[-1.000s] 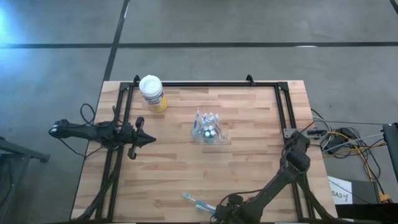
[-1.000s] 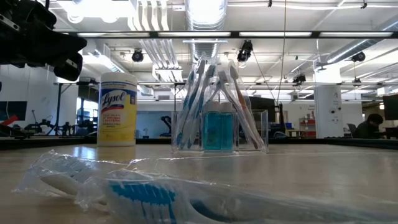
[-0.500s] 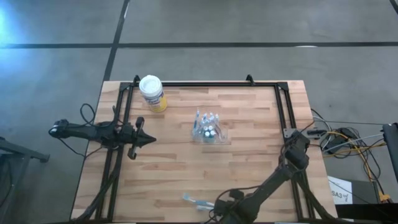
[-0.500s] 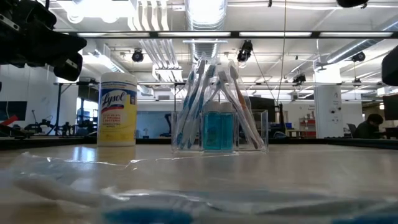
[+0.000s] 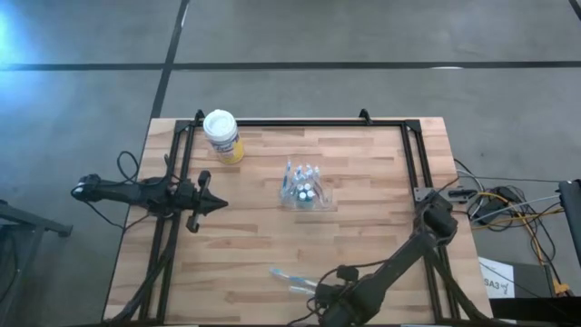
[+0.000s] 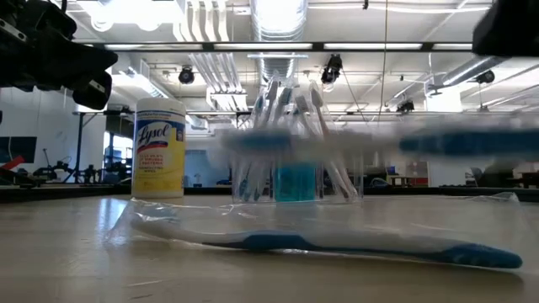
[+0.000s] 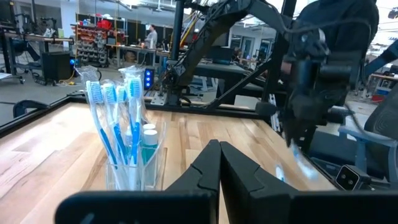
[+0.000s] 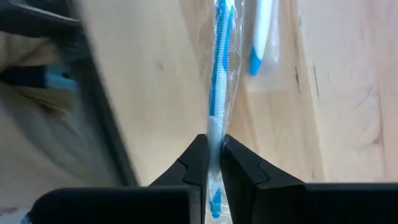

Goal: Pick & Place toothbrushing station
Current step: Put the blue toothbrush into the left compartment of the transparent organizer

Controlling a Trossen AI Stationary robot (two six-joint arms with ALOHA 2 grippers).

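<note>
The clear holder stands at the middle of the wooden counter, packed with upright blue-and-white toothbrushes and small white-capped tubes. From above these read only as a pale cluster; the left wrist view shows the brush heads, the tubes and the holder's clear walls.

The yellow canister with a white lid stands beyond the holder, toward the far left corner of the counter; the low view shows its label.

The right hand is at the near edge of the counter, well on the near side of the holder. Its own wrist view shows what no other view does: its two fingers are pressed together on a wrapped toothbrush, pinching the clear wrapper and handle between them. A second wrapped toothbrush lies flat on the counter just beside the held one; the low view shows it full length in its clear pouch, while a blurred blue streak crosses in front of the holder, above the counter.

The left hand hovers to the left of the holder, pointing at it, fingers pressed together on nothing.
</note>
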